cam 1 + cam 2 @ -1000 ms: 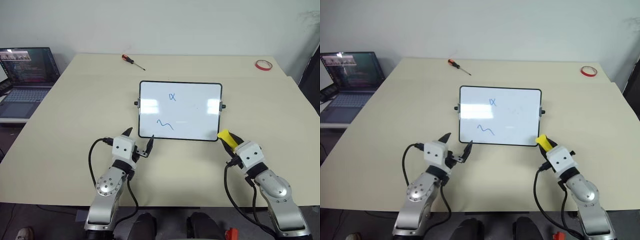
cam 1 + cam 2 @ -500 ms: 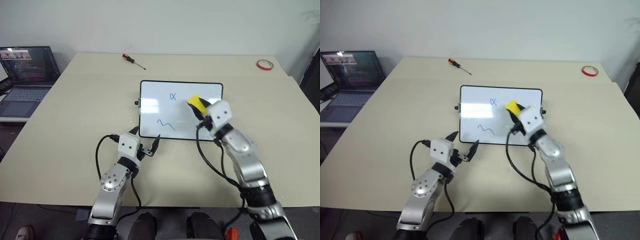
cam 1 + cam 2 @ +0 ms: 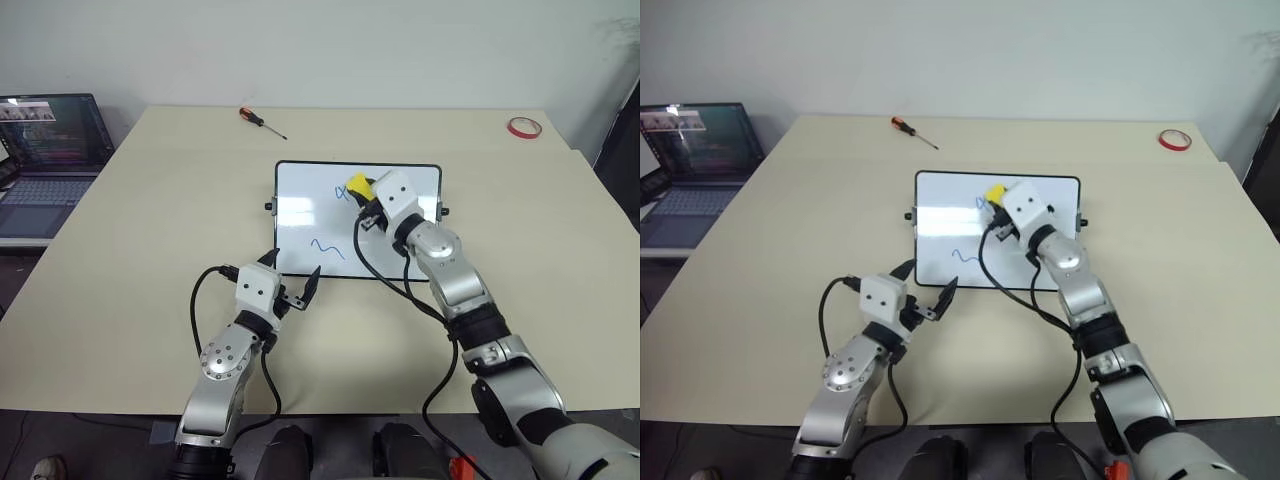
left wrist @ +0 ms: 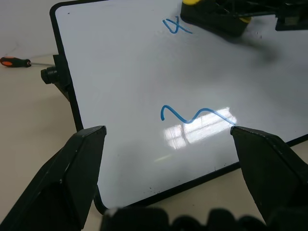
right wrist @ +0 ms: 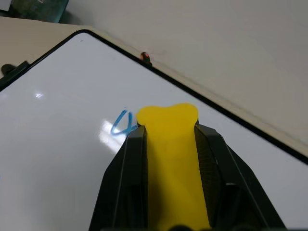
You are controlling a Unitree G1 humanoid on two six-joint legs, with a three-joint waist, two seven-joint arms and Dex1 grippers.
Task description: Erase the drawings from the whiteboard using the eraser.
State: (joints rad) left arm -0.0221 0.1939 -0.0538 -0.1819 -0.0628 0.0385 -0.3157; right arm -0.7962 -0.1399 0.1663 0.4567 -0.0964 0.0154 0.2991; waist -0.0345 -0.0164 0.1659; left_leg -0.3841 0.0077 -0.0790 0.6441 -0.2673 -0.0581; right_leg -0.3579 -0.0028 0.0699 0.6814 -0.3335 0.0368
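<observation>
So the whiteboard (image 3: 300, 210) sits near the middle of a beige table (image 3: 150, 250), long sides running left to right, little black knobs on both short ends. Two blue drawings show on it: an alpha-like loop (image 4: 176, 26) up in the far half and a wavy line (image 3: 329, 246) in the near half.

The right gripper (image 3: 356, 190) is out over the far half of the board, fingers clamped tight on the eraser (image 3: 356, 187), a yellow block sticking out past the fingertips. In the right wrist view the eraser's front end sits right against the loop, covering part of it (can't tell for sure if it's pressing on the surface or just above it).

The left gripper (image 3: 291, 283) is at the near left corner of the board, fingers spread wide with nothing between them. From the left wrist view the two fingers frame the wavy line and the board's near edge.

Other stuff: a screwdriver (image 3: 262, 122) with an orange and black handle lies at the far side of the table, a red tape ring (image 3: 523, 127) at the far right corner, and a laptop (image 3: 45, 150) sits open on a separate surface off to the left.
</observation>
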